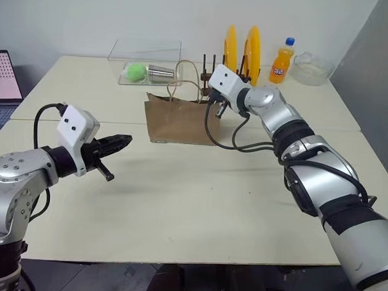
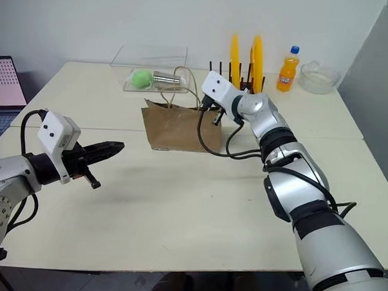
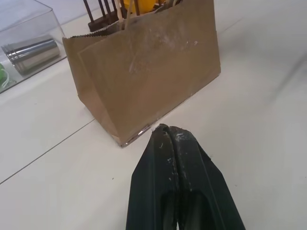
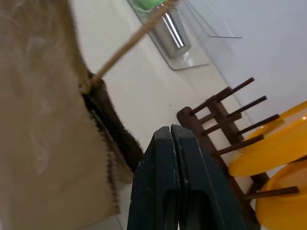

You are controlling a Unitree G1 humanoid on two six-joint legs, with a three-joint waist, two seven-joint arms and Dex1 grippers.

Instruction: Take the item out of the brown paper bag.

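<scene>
A creased brown paper bag (image 1: 177,121) stands upright on the pale bench (image 1: 179,196), the right end effector (image 1: 216,106) clenched at its top rim at three o'clock, the left end effector (image 1: 120,142) clenched empty well off at nine o'clock, and no writing is readable on the orange soda bottle (image 1: 281,61).
</scene>
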